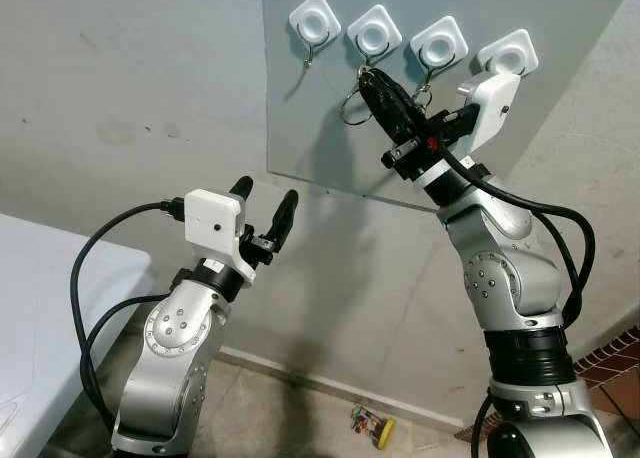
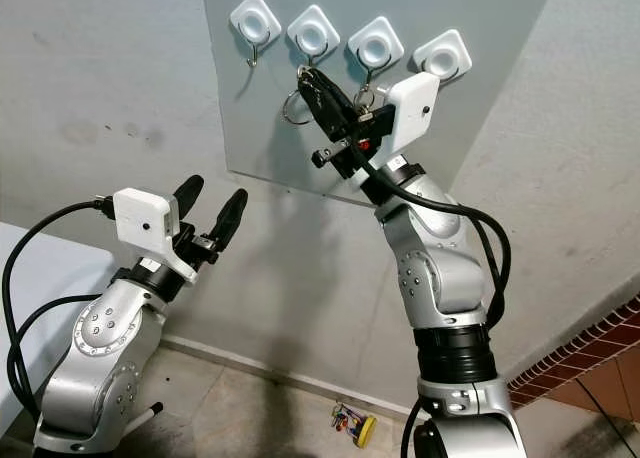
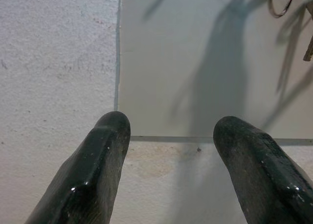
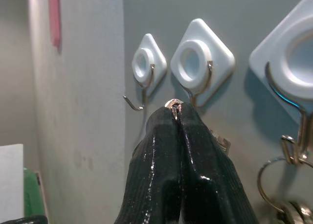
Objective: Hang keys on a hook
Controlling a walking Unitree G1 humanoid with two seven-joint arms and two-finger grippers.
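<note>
Your right gripper [image 1: 372, 81] is raised against the grey panel [image 1: 300, 118] on the wall, its two black fingers pressed tight together on a key ring [image 1: 352, 108], with a bit of metal pinched at the very tips [image 4: 173, 104]. Those tips sit just under the second hook [image 1: 373, 33] from the panel's left edge, touching or nearly touching its wire; the ring hangs beside the fingers, just below that hook. The leftmost hook [image 1: 315, 23] carries nothing. The third hook [image 1: 438, 48] already holds another set of keys [image 4: 286, 204]. The fourth hook [image 1: 508, 53] is partly behind your right wrist camera. Your left gripper [image 1: 265, 213] hovers below the panel's lower left corner, fingers spread apart and holding nothing. On the floor under the panel lies a small yellow object [image 1: 372, 425].
</note>
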